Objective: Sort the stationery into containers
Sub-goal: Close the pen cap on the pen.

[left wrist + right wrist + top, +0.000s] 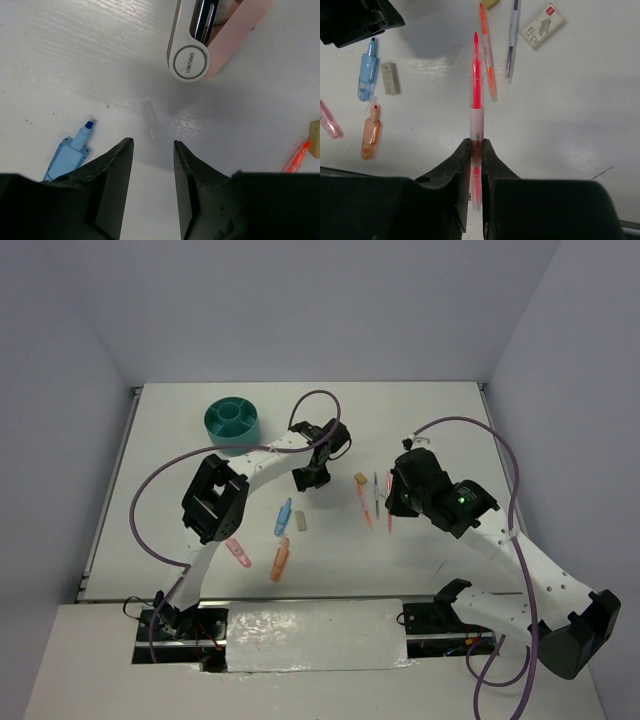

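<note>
My right gripper [476,142] is shut on a thin red pen [476,95], held high over the table; it also shows in the top view [392,502]. An orange pen [487,55], a dark pen [511,42] and a white eraser [542,26] lie just beyond. My left gripper [152,142] is open and empty above a small clear cap [150,120], with a blue marker [70,152] to its left. In the top view, the left gripper [310,478] hovers mid-table. The teal organiser [231,420] stands far left of it.
A pink-and-white "deli" item [200,45] lies ahead of the left gripper. A grey eraser [300,521], an orange marker [280,558] and a pink marker [238,553] lie near the front. A tan eraser [361,478] sits between the arms.
</note>
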